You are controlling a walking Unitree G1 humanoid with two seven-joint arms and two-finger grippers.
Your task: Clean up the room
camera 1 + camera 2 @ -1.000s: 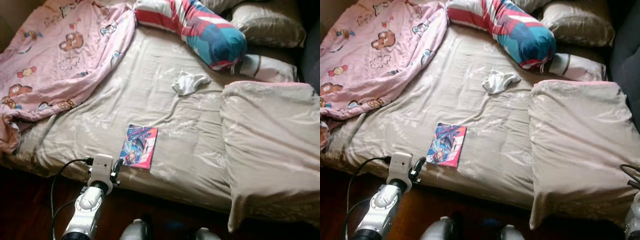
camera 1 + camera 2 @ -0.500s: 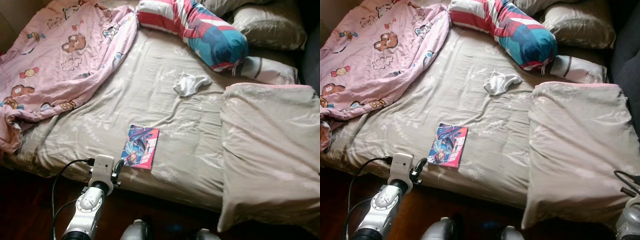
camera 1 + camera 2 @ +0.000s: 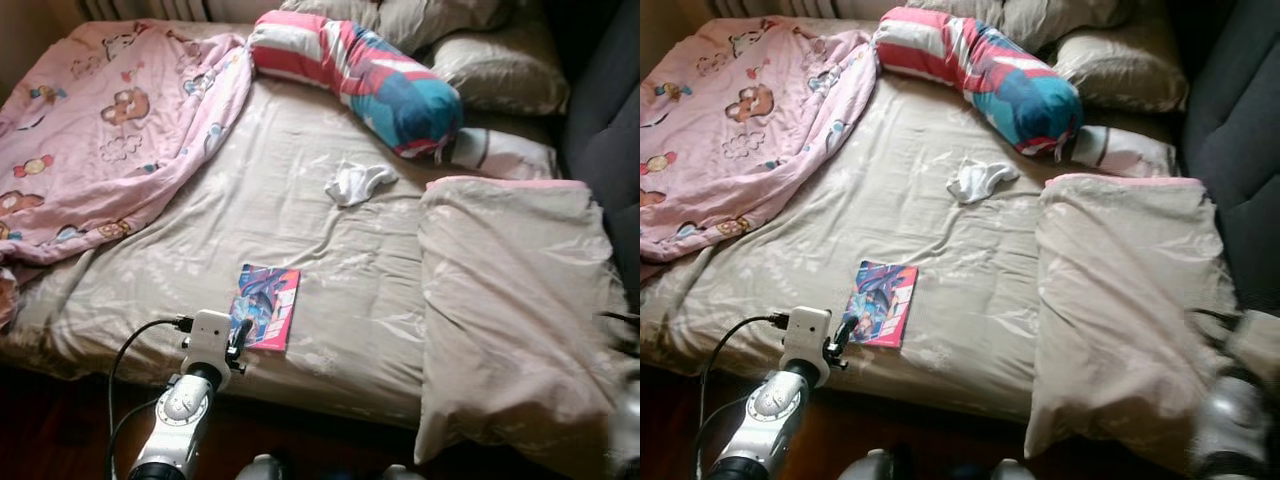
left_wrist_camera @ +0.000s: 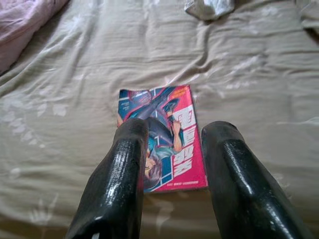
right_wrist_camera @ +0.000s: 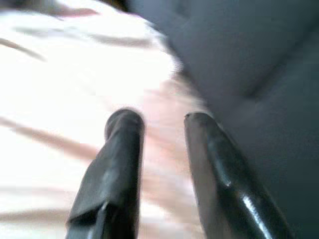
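A comic book (image 3: 265, 307) with a pink and blue cover lies flat on the beige bedsheet (image 3: 300, 210), close to the near edge of the bed. The left gripper (image 4: 172, 132) hangs just above the near end of the book — its two black fingers (image 4: 124, 164) stand apart with a moderate gap and hold nothing. Further up the sheet, well apart from the book, lies a crumpled white sock (image 3: 355, 183). A pink blanket (image 3: 95, 130) with bear prints covers the far left part of the bed. At the head of the bed rests a long bolster pillow (image 3: 365, 75) with red, white and blue stripes, with beige pillows (image 3: 500, 70) beside it. A folded beige duvet (image 3: 510, 300) with a pink edge covers the right side of the bed. The right gripper (image 5: 162, 124) is blurred — it is over the duvet near the dark grey headboard (image 5: 249, 59), its fingers a little apart and empty.
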